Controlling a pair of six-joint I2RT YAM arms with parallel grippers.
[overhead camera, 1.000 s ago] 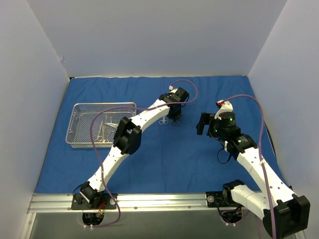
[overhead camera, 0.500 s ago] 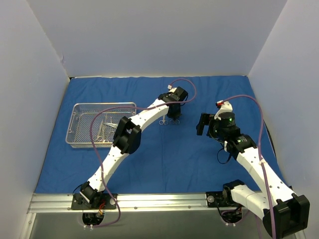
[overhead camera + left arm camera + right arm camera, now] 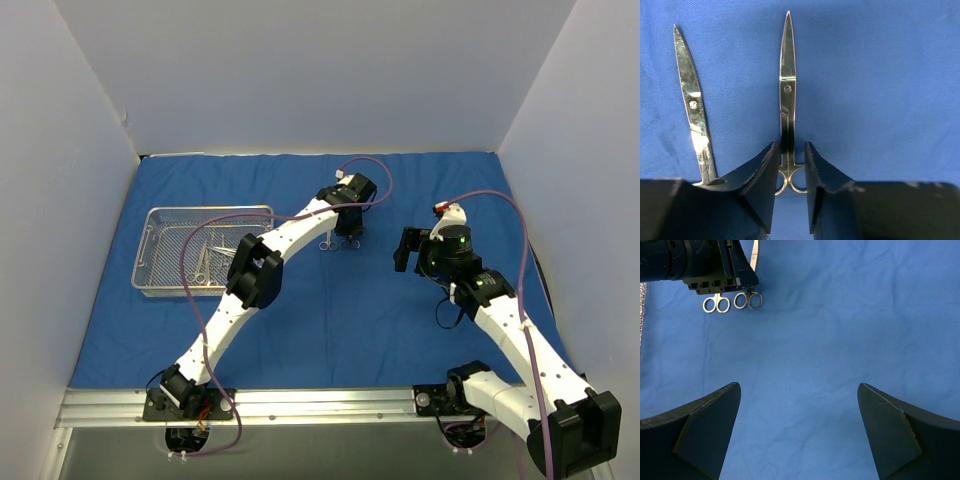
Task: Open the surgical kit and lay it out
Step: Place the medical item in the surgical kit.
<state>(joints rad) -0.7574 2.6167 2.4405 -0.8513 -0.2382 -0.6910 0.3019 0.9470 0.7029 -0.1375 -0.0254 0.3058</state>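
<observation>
Scissors (image 3: 787, 90) are lying flat on the blue cloth wrap (image 3: 330, 320) around the middle of the table, tips pointing away from the arms. The left gripper (image 3: 791, 147) is down low right over them. Its fingers (image 3: 765, 170) straddle the shank just above the ring handles and are a little apart. There's a sliver of blue showing on the right side of the steel, so it doesn't look clamped. Whether the left finger actually touches the shank is hard to call.

A second pair (image 3: 692, 105) lies just beside the first on the left, roughly parallel and leaning slightly outward. From the right wrist view both sets of rings (image 3: 748, 300) poke out side by side from under the left gripper.

The right gripper (image 3: 797, 385) hangs over bare cloth to the right of all this. Its jaws are spread wide with nothing between them.

The mesh tray (image 3: 210, 209) sits on the left part of the cloth, well apart from the two pairs. More instruments (image 3: 205, 258) are inside it, but they're too small to count from the top view.
</observation>
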